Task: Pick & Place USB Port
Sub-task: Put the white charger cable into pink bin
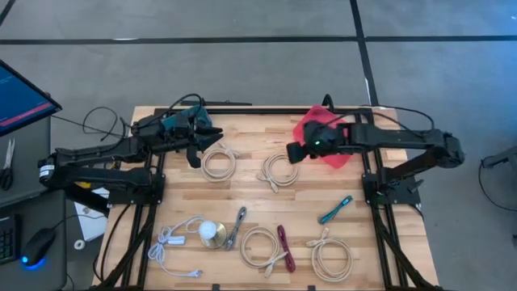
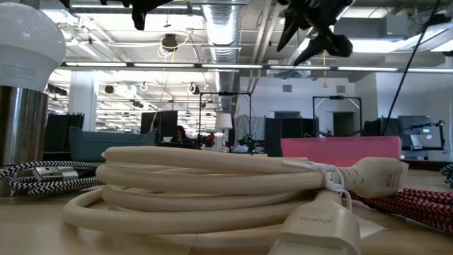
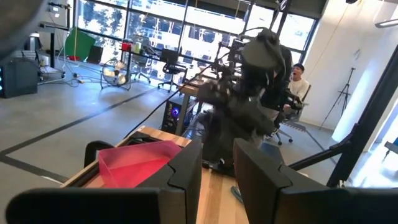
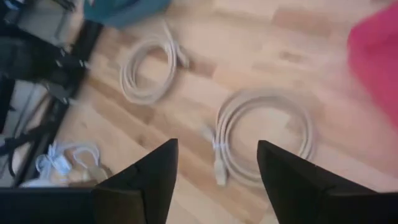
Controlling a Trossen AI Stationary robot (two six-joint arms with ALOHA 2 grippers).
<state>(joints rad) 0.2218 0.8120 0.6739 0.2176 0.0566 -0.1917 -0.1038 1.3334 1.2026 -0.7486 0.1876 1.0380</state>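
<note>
Dark fingers (image 4: 155,180) of the right gripper (image 1: 292,152) standing wide and empty, hovering just right of a beige cable (image 1: 277,171) coiled mid-table, near the red bin (image 1: 325,137). Judging that coil light, soft and floppy, likely sagging when lifted; taking hold best at the stiff plug end or across the bundled loops. Left gripper (image 1: 192,153) waiting far left beside another coil (image 1: 217,161), fingers narrowly parted, holding nothing.

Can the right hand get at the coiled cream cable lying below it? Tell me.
Probably yes. The right hand hangs open above the coiled cream cable, nothing lies between them, and the red bin sits off to one side.
</note>
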